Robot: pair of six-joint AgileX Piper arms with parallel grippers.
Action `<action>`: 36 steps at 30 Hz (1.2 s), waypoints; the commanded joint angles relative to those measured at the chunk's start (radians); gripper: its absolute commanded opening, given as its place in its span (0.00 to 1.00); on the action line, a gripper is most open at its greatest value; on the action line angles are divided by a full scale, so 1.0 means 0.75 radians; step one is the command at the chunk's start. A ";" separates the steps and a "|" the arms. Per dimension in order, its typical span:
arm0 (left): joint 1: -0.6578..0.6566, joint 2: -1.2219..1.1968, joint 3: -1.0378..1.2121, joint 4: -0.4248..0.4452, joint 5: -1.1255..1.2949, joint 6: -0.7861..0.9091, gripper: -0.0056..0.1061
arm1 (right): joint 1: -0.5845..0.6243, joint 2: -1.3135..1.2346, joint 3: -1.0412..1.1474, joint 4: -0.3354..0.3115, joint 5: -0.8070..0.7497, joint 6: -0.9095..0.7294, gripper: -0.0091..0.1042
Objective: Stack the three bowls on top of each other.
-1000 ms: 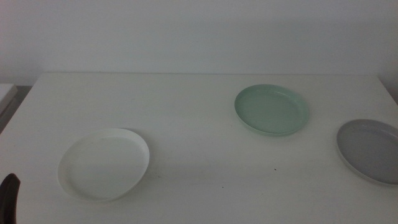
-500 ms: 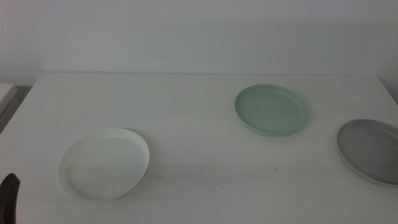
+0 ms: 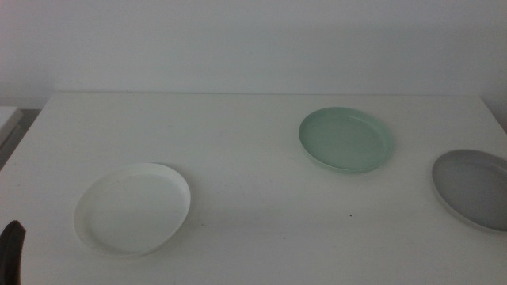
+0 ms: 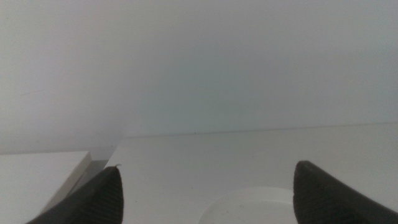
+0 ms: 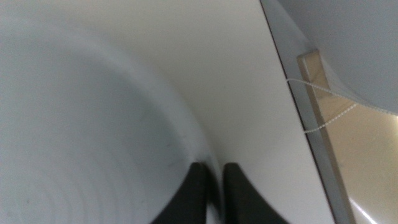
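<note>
Three shallow bowls are seen lying apart on the white tabletop [image 3: 238, 150] in the middle view. The white bowl [image 3: 133, 208] is set toward the near left, the mint green bowl [image 3: 346, 139] farther back and right of centre, and the grey bowl [image 3: 474, 189] at the right edge, partly cut off by the picture's border. None of the three is stacked on another. The left gripper [image 4: 207, 190] is shown only as a dark tip at the bottom left corner of the middle view; in the left wrist view its fingers [image 4: 93, 199] are spread wide with nothing between them, and the rim of the white bowl is glimpsed low between them, beyond the tips. In the right wrist view the right gripper [image 5: 213, 186] is found at the grey bowl's edge: its fingers [image 5: 194, 190] are drawn narrow, one on each side of the rim, so that the rim is pinched between them. A pale wooden edge [image 5: 323, 106] with a thin cord is seen beside the tabletop there.
</note>
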 commanded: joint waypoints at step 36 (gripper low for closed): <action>0.001 -0.005 0.000 -0.002 -0.027 -0.003 0.89 | 1.032 0.045 -0.428 0.426 0.177 0.017 0.06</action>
